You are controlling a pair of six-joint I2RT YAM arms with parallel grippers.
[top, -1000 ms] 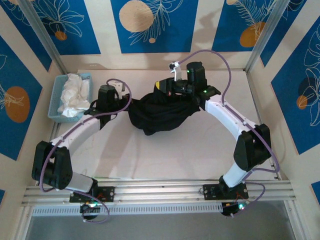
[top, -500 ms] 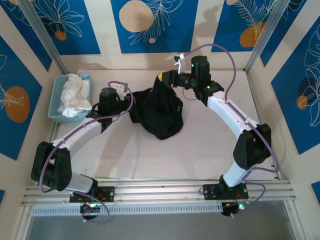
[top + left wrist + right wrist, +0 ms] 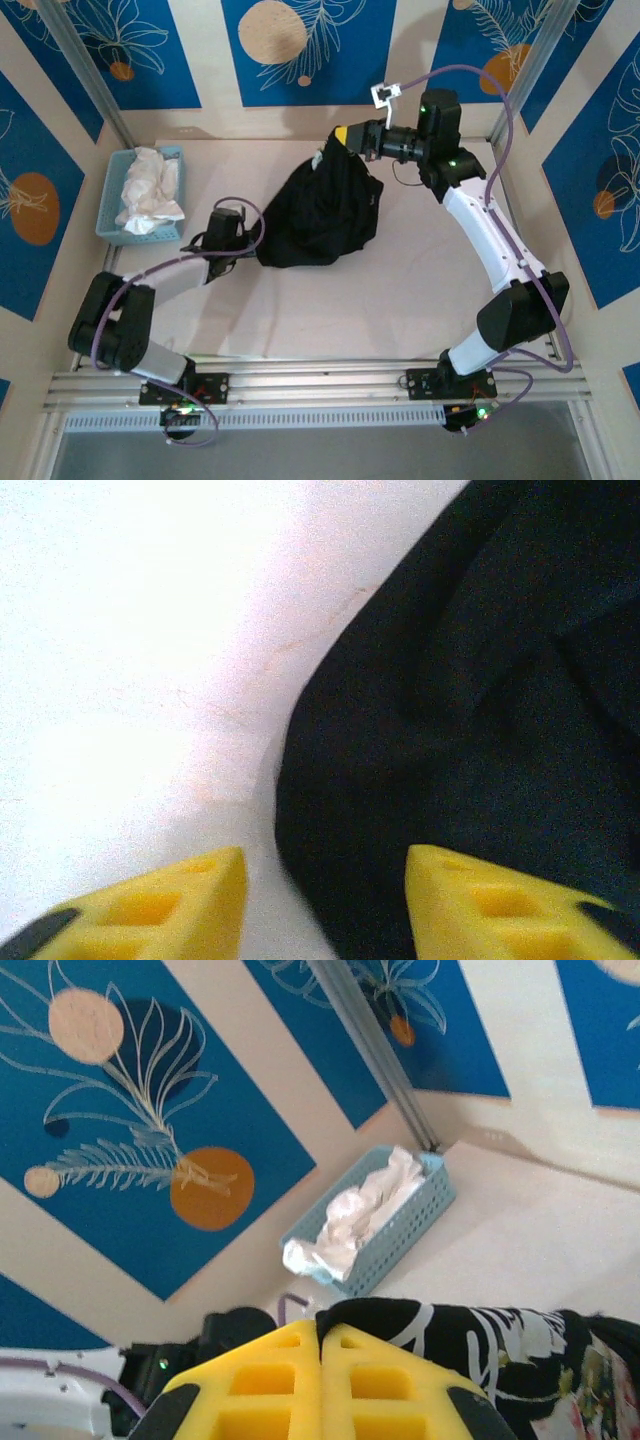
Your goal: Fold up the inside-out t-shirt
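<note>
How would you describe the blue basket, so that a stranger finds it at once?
Look at the far left corner of the table. A small light-blue basket sits there, holding white cloth; the black t-shirt is much larger.

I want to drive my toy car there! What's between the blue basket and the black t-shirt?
Mostly bare table, but the left end effector sits in the way, right beside the black t-shirt. The top view shows it.

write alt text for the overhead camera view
The right hand holds up one edge of a crumpled printed black cloth t-shirt over the pale table; the left hand sits low at its near-left edge. A blue mesh basket of white cloth stands far left.
</note>
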